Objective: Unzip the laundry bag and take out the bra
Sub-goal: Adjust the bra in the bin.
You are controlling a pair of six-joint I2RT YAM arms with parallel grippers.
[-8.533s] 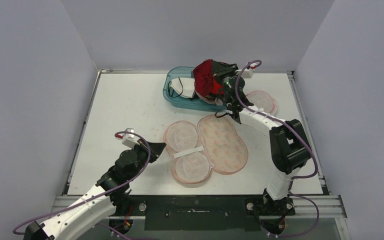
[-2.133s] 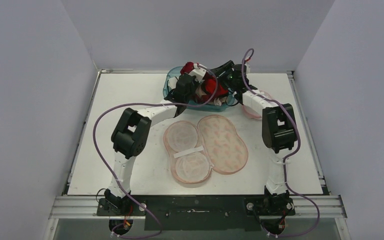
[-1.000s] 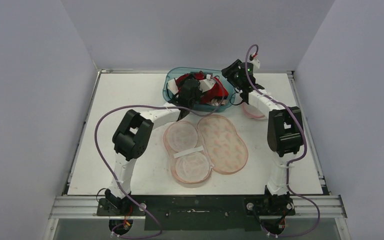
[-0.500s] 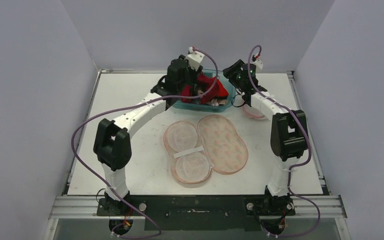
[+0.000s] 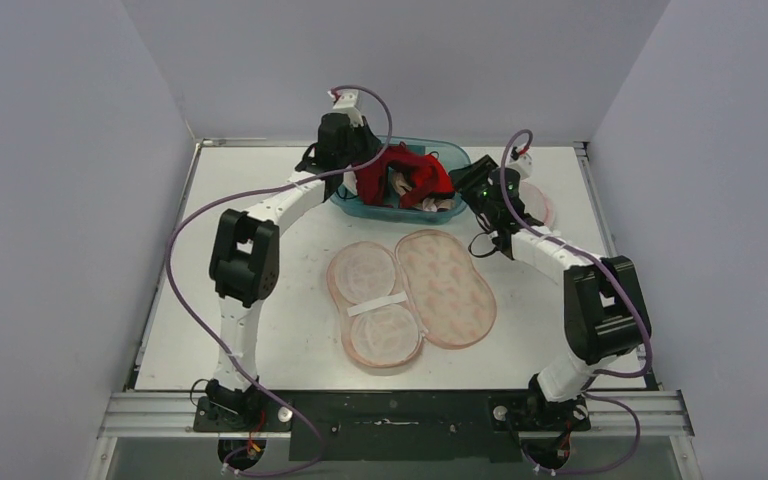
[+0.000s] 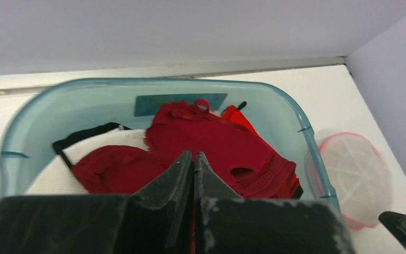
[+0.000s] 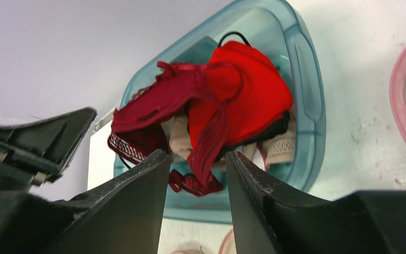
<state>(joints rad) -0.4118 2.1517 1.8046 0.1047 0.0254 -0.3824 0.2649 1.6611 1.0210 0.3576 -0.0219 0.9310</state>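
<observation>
Toward the near edge of the worktop [image 5: 250,250], at its middle, the pink mesh laundry bag [image 5: 445,290] lies unzipped and spread flat in two halves, with nothing in it that I can see. A smaller round mesh bag [image 5: 533,203] sits near the far right corner. Just left of it the right gripper [image 7: 196,157] hangs beside the right end of the teal plastic bin [image 5: 375,211], its fingers partly apart with nothing between them.

The bin stands at the middle of the far edge. The red bra [image 5: 407,176] lies on top of the white and beige garments [image 6: 58,177] heaped in the bin. It rises above the rim, and a lace band and strap hang down on the side facing the right gripper. The left gripper [image 6: 193,159] is at the bin's far left end, fingers pressed flat together. Its wrist view shows no cloth caught between them, though the tips overlap the red fabric and I cannot rule out a pinched thread.

The bra looks to be out of the bag, so the hazards lie in backing away:
- **Strap:** it hangs right before the right gripper's parted fingers, so a forward nudge or a closing could hook it and drag the bra onto the worktop.
- **Lace:** an edge snagged at the left fingers would do the same.
- **Bin:** it looks light, and a bump from either wrist could slide or tip it.
- **Laundry bag:** a low retreat might ruffle it where it lies open.
</observation>
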